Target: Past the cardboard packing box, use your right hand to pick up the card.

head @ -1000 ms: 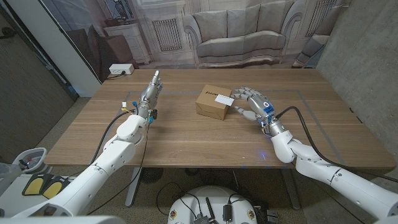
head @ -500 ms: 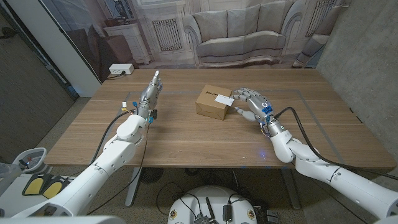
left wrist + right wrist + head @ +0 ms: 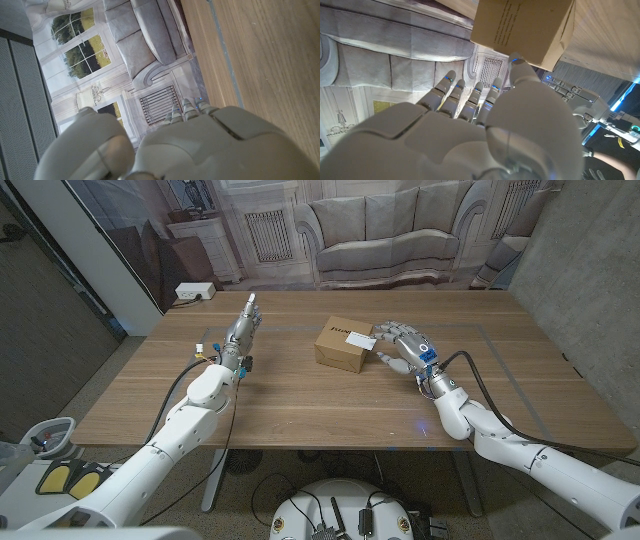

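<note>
Robot lab or studio: printed living-room backdrop point(image 3: 400, 230) behind wooden table point(image 3: 300, 400).

Even soft lighting, sharp, wrist close-ups blurred

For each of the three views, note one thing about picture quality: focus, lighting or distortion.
Head view: even lighting, sharp; the cardboard box and the white card read clearly, table edges bow slightly. Left wrist view: the left hand is close and soft, the backdrop behind sharper. Right wrist view: the right hand looms large and blurred; print on the box stays legible.
</note>
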`<state>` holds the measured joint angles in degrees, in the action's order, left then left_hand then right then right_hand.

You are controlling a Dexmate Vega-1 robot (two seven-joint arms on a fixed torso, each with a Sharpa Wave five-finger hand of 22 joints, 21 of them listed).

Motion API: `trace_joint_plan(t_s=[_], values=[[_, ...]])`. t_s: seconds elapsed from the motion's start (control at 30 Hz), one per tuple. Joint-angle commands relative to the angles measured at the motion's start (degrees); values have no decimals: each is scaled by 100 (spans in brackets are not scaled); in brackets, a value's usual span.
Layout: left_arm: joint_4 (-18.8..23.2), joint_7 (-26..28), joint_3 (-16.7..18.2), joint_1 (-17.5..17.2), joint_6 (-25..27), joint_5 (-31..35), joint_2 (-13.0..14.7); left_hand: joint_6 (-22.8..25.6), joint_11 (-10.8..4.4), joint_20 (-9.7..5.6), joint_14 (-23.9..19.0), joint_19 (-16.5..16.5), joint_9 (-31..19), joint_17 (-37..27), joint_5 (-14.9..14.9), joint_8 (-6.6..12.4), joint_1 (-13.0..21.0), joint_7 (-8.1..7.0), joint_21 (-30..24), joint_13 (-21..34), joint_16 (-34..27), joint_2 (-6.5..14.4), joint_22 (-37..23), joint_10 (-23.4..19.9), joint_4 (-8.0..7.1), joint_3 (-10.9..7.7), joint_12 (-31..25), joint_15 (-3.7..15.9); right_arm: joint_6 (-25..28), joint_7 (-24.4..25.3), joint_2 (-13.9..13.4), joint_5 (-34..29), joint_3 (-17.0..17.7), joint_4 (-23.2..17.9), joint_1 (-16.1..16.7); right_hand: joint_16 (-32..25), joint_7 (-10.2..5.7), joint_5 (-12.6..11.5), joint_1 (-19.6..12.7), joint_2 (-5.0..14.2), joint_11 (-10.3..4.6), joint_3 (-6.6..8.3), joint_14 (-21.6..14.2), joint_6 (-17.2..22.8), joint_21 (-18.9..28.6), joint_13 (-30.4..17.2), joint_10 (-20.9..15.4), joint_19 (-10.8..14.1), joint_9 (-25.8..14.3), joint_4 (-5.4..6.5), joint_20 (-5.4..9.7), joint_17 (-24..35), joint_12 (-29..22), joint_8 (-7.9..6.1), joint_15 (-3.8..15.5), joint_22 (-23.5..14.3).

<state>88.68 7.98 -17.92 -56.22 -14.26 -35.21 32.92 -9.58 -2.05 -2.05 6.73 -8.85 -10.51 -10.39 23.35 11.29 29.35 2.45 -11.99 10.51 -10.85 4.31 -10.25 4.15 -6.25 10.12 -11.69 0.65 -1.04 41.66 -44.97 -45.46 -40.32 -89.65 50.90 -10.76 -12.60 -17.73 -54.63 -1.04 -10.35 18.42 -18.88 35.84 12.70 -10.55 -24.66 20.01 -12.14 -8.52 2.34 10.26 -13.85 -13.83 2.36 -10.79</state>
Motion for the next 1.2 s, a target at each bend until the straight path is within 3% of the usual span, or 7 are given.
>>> trace_joint_plan(t_s=[0.03, 1.2], values=[[-32, -13, -16, 24, 8, -28, -42, -2, -9, -77, 26, -52, -14, -20, 38, -8, 45, -20, 20, 21, -2, 25, -34, -16, 4, 59, -8, -12, 26, 34, 47, -14, -89, 131, -87, -13, -13, -3, -21, 32, -4, 11, -70, 47, 43, -14, -48, 71, -11, 36, 506, 21, 7, 3, 521, -19], [8, -77, 105, -183, -146, -265, -88, 8, -4, -77, 11, -40, -16, -20, 37, -8, 62, -3, 16, 21, -2, 51, -33, -39, 5, 106, -10, -24, 14, 88, 191, -62, -327, 435, -356, -8, -13, 10, 29, 27, -28, -31, -98, 60, 40, -16, -51, 103, -15, 81, 495, 28, 32, 37, 527, -20]])
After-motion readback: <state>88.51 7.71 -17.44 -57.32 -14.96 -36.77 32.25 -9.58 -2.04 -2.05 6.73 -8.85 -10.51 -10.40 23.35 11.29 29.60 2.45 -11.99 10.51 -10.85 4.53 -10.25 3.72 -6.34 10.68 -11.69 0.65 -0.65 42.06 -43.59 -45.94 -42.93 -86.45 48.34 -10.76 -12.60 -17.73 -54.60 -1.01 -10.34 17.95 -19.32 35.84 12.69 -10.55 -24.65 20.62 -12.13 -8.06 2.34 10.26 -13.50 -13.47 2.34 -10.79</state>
